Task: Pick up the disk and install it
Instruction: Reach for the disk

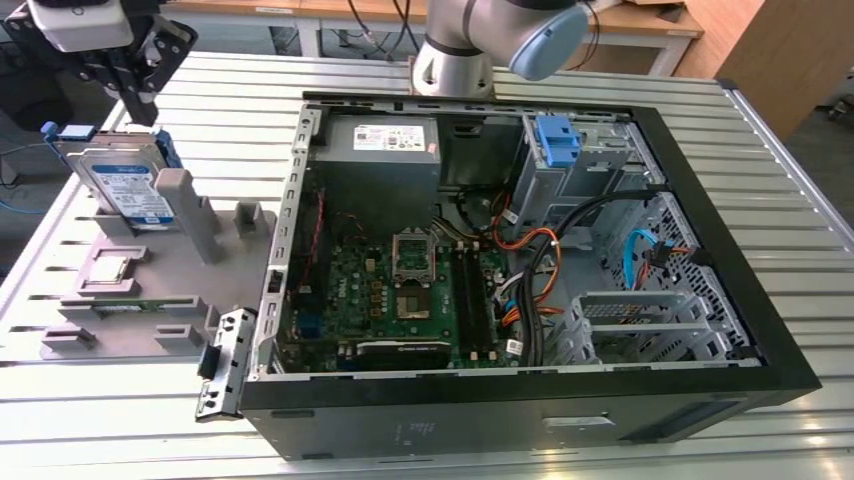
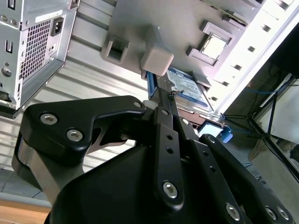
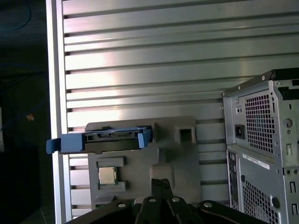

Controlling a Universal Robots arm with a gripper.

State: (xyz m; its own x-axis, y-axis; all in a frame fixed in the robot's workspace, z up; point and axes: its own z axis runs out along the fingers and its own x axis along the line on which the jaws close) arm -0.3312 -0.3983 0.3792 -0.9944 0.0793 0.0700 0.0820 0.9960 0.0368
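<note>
Claw (image 1: 139,112) closed on nothing, hanging just above the disk (image 1: 124,190).
Directly below the claw, the disk stands on edge in a grey holder (image 1: 174,270), with the fingers not touching it. A small chip (image 1: 110,268) lies flat in the same holder. A tall grey post (image 1: 180,205) rises just beside the disk, between it and the open computer case (image 1: 534,400), which sits to the exterior view's right of the claw on the slatted metal table (image 1: 787,170). A bare blue bracket (image 1: 554,140) stands inside the case.

Open computer case (image 1: 507,425) beside grey fixture (image 1: 187,285) (chip (image 1: 110,268) seated) on slatted table (image 1: 120,420).
</note>
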